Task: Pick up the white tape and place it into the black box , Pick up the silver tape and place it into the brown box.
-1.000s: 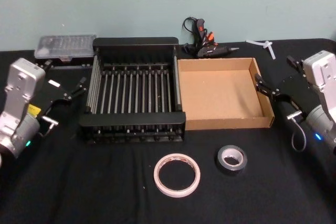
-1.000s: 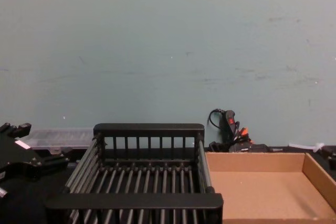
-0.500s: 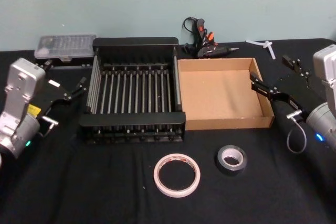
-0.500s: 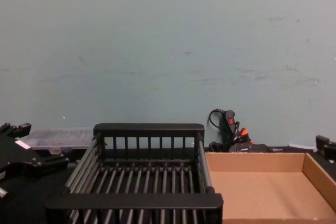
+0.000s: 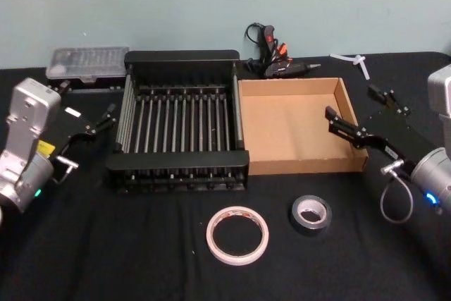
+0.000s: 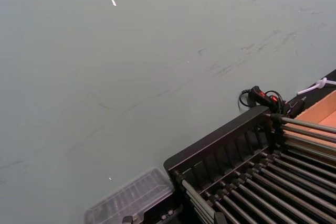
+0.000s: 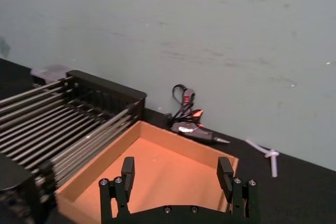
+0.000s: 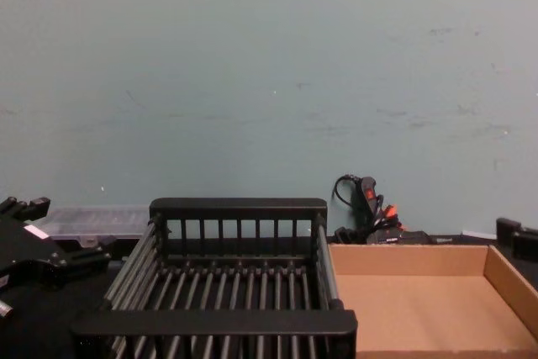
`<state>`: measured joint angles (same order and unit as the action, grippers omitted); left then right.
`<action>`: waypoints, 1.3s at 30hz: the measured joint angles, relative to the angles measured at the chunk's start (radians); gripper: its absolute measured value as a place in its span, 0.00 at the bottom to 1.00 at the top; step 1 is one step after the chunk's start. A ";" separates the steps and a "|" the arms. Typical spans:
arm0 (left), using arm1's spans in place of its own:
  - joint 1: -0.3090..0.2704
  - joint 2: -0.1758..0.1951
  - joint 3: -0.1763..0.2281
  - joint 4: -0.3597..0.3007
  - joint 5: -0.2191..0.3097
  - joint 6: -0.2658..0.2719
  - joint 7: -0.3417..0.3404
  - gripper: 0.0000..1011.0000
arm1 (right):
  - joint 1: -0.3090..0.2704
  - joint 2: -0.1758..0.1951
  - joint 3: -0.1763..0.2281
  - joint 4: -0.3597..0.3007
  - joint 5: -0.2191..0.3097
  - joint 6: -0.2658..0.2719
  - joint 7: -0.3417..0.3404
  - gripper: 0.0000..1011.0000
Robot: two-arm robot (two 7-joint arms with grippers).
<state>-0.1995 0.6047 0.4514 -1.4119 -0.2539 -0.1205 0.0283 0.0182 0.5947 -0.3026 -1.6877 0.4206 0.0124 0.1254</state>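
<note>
A big black table (image 5: 106,244) holds everything. On it, toward the back, sits the black box (image 5: 182,58), a crate with bars along its sides and bottom. Touching its right side is the brown box (image 5: 296,167), a low cardboard tray with nothing inside it.

The right gripper (image 5: 350,112) is up over the right wall of the brown box. Its jaws are wide open and hold nothing. In the right wrist view the two fingers (image 7: 127,170) stand far apart with the floor of the tray showing between them.

The left gripper (image 5: 99,120) waits to the left of the black box, just beside its left wall. Its jaws are open too, and it has nothing in them.

The white tape (image 5: 237,235) lies flat on the table in front of the two boxes, close to the robot. The silver tape (image 5: 310,214) lies flat just to the right of it, a bit apart, and is smaller. No gripper is touching either roll.

Behind the boxes, by the wall, lie a clear plastic case (image 5: 87,62) on the left and a black glue gun (image 5: 271,54) with orange bits in the middle.
</note>
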 joint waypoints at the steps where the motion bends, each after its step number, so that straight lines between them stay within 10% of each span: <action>1: 0.000 0.000 0.000 0.000 0.000 0.000 0.000 0.99 | -0.006 0.001 0.002 -0.007 0.001 0.004 0.003 0.99; 39: 0.000 0.000 0.000 0.000 0.000 0.000 0.000 0.99 | -0.203 0.038 0.037 -0.161 -0.060 0.218 0.080 0.99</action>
<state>-0.1995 0.6047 0.4514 -1.4120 -0.2538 -0.1205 0.0283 -0.1853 0.6330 -0.2651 -1.8482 0.3602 0.2307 0.2050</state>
